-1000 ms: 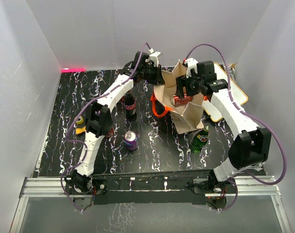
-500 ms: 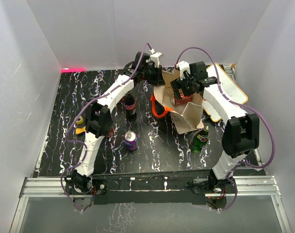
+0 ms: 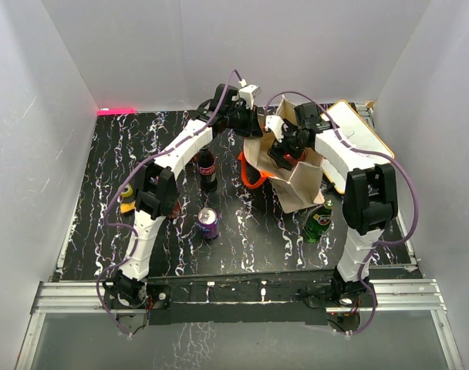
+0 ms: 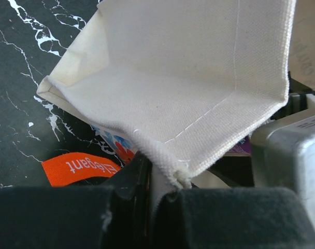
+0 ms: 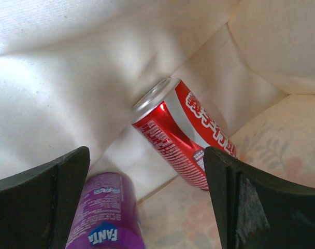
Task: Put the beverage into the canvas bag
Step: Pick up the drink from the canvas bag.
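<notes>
Beige canvas bag (image 4: 168,78) is pinched at its rim by the closed left gripper (image 4: 157,181), apparently to hold the mouth spread for loading. Right gripper (image 5: 149,202) sits inside the mouth, jaws spread wide, gripping nothing. Red can (image 5: 175,132) lies tilted in the bag bottom against the wall, below and between the jaws, clear of both (purple can (image 5: 103,220) lies beside it).

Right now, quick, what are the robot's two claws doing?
The left gripper is shut on the canvas bag at its rim.
The right gripper is open, holding nothing, above the red can inside the bag.
</notes>
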You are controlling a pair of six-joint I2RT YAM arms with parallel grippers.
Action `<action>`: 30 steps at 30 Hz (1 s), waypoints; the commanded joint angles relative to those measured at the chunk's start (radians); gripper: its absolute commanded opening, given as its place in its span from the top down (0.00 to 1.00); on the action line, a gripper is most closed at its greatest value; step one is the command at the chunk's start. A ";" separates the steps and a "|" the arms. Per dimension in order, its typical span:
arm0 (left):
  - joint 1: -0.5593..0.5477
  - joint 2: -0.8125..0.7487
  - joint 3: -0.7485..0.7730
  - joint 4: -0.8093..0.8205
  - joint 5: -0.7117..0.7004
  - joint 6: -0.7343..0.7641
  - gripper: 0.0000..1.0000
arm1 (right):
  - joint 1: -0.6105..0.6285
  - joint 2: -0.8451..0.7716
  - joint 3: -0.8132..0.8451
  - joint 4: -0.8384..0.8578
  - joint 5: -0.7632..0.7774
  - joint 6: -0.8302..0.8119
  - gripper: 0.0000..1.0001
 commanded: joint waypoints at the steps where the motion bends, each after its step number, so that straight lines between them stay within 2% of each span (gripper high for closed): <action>1: -0.025 -0.070 -0.029 -0.027 0.097 -0.037 1.00 | -0.010 0.026 0.067 0.012 -0.044 -0.178 0.05; 9: -0.024 -0.071 -0.036 -0.031 0.092 -0.037 1.00 | -0.015 0.133 0.169 -0.098 -0.061 -0.307 0.03; 17: -0.022 -0.063 -0.029 -0.023 0.113 -0.041 1.00 | -0.019 0.189 0.194 -0.157 -0.037 -0.453 0.04; 30: 0.003 -0.047 -0.019 -0.013 0.138 -0.040 1.00 | -0.020 0.294 0.196 -0.193 -0.019 -0.531 0.06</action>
